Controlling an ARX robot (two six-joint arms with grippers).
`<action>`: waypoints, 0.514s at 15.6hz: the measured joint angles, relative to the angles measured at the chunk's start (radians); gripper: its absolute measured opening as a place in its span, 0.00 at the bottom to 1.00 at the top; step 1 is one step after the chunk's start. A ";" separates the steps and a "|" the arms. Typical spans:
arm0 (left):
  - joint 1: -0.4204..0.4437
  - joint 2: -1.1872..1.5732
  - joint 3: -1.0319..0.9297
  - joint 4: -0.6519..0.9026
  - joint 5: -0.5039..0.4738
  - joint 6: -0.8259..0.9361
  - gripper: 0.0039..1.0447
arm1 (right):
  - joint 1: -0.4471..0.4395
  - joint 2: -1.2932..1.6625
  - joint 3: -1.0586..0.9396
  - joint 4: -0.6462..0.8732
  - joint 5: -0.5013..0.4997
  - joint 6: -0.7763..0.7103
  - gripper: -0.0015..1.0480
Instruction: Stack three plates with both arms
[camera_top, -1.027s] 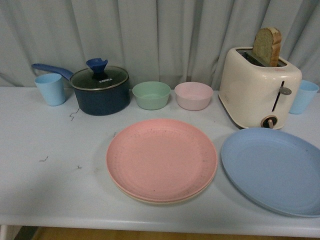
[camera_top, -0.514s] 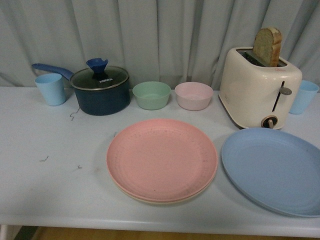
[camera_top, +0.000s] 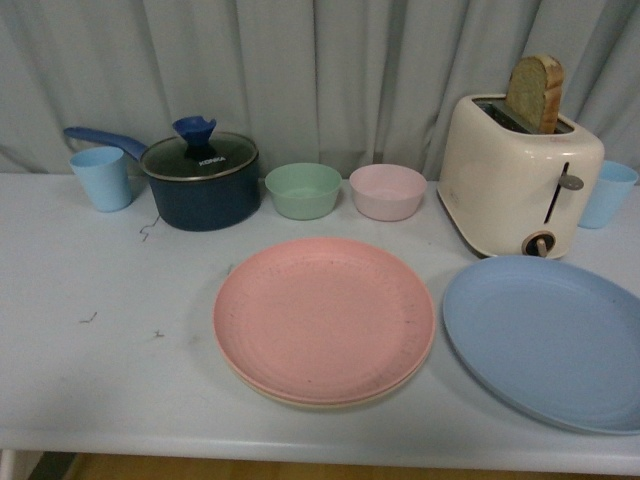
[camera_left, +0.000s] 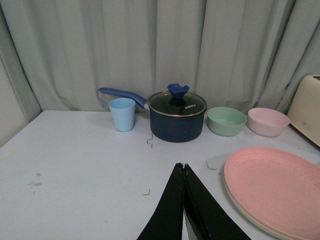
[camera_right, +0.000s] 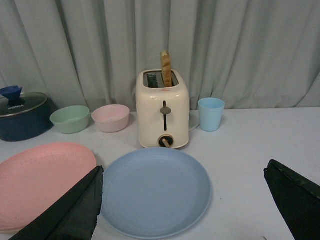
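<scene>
Your pink plate (camera_top: 323, 318) sits centre of the front frame, stacked on the beige plate (camera_top: 320, 403), which shows only its rim. The blue plate (camera_top: 550, 340) is lower right, just beside them, flat on the table (camera_top: 100, 350). The left gripper (camera_left: 183, 167) is pinched closed and empty. The right gripper (camera_right: 183, 172) is spread wide and holds nothing; the blue plate shows between its fingers.

Toaster (camera_top: 520, 175) w/ bread (camera_top: 535, 92), lidded pot (camera_top: 200, 195)
</scene>
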 joint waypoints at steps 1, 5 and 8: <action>0.000 -0.006 0.000 -0.006 0.000 0.000 0.01 | 0.000 0.000 0.000 0.000 0.000 0.000 0.94; 0.000 -0.039 0.000 -0.040 0.000 0.000 0.01 | 0.000 0.000 0.000 0.000 0.000 0.000 0.94; 0.000 -0.142 0.001 -0.184 -0.001 0.000 0.01 | 0.000 0.000 0.000 0.000 0.000 0.000 0.94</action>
